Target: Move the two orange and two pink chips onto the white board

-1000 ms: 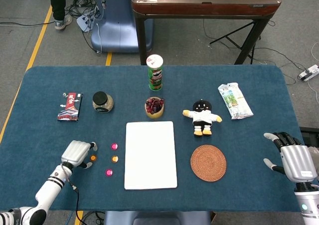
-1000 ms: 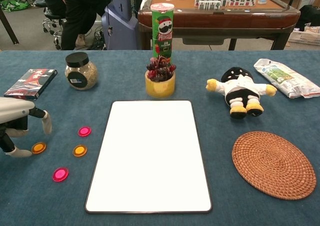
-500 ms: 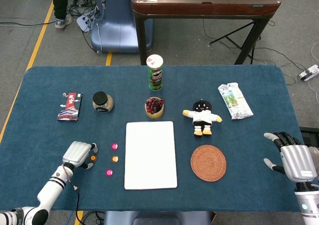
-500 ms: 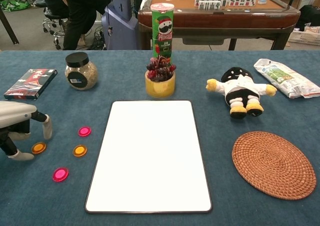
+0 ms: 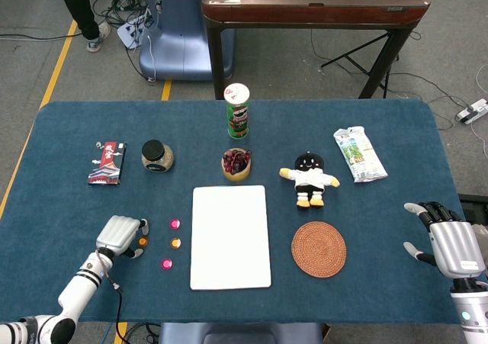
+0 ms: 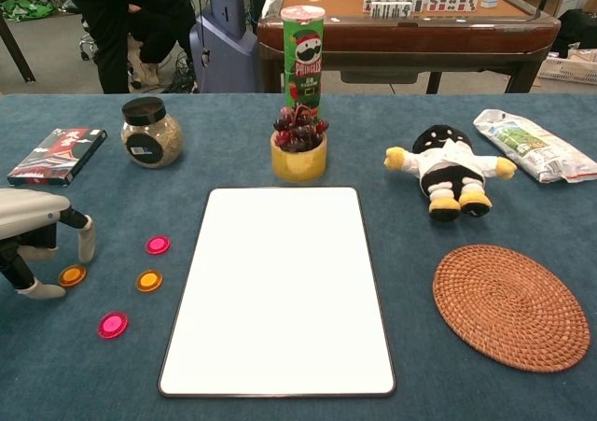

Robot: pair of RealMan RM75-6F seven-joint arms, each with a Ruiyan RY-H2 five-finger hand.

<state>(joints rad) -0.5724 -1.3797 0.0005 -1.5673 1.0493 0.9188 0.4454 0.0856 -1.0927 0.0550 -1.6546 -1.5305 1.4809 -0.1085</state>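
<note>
The white board (image 5: 230, 237) (image 6: 280, 289) lies flat at the table's middle. To its left sit several chips: a pink chip (image 5: 175, 223) (image 6: 158, 245), an orange chip (image 5: 175, 242) (image 6: 148, 280), a second pink chip (image 5: 166, 264) (image 6: 113, 325) and a second orange chip (image 5: 142, 241) (image 6: 72, 274). My left hand (image 5: 120, 236) (image 6: 34, 236) rests just left of the chips, fingers pointing down around the outer orange chip and holding nothing. My right hand (image 5: 446, 241) rests open at the table's right edge, far from the chips.
A woven coaster (image 5: 318, 249) lies right of the board. Behind it stand a yellow cup of berries (image 5: 236, 164), a Pringles can (image 5: 238, 111), a plush doll (image 5: 309, 178), a snack bag (image 5: 358, 154), a jar (image 5: 157, 155) and a small box (image 5: 107, 162).
My left hand has lowered slightly toward the outer orange chip. The chips, the board and the right hand have not moved.
</note>
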